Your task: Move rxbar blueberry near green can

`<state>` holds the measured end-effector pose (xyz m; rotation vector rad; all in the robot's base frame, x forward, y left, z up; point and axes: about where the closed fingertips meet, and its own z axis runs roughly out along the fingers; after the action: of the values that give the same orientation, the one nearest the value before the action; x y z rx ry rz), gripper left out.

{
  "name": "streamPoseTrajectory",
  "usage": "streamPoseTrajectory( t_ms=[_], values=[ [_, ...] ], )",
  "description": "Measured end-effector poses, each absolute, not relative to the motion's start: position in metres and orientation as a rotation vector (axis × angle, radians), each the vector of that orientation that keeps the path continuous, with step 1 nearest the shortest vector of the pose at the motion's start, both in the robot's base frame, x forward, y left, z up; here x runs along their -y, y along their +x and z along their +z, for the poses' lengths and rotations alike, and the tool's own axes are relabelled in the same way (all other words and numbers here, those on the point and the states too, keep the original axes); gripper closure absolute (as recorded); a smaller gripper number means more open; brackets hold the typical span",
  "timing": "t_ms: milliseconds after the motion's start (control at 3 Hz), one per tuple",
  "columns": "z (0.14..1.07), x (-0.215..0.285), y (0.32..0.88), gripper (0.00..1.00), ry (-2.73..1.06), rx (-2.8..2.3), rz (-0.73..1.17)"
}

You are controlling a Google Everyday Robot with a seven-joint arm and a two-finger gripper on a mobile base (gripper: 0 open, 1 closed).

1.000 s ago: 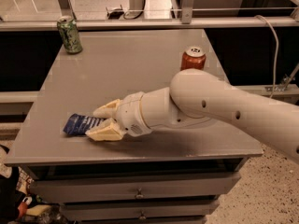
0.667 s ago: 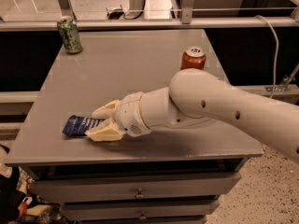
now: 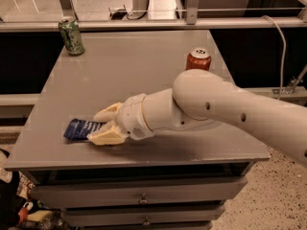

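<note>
The rxbar blueberry (image 3: 80,129) is a flat dark blue wrapper lying near the front left of the grey table (image 3: 139,66). My gripper (image 3: 98,127) sits at the bar's right end, one cream finger on each side of it, low on the table top. The bar's right end is hidden between the fingers. The green can (image 3: 71,35) stands upright at the table's far left corner, well away from the bar and the gripper.
A red can (image 3: 198,59) stands at the table's right side, just behind my arm (image 3: 216,104). Drawers (image 3: 139,195) run below the table's front edge. A rail and cables run behind the table.
</note>
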<state>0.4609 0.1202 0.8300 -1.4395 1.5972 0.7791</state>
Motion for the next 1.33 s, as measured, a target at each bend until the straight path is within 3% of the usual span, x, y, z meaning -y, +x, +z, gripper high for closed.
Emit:
streamPoseTrajectory(
  t_ms=[667,1333],
  values=[
    [0.878,-0.116,0.469,1.00,-1.562,-1.610,0.654],
    [0.955,-0.108,0.536,1.00,-1.563,-1.736,0.428]
  ],
)
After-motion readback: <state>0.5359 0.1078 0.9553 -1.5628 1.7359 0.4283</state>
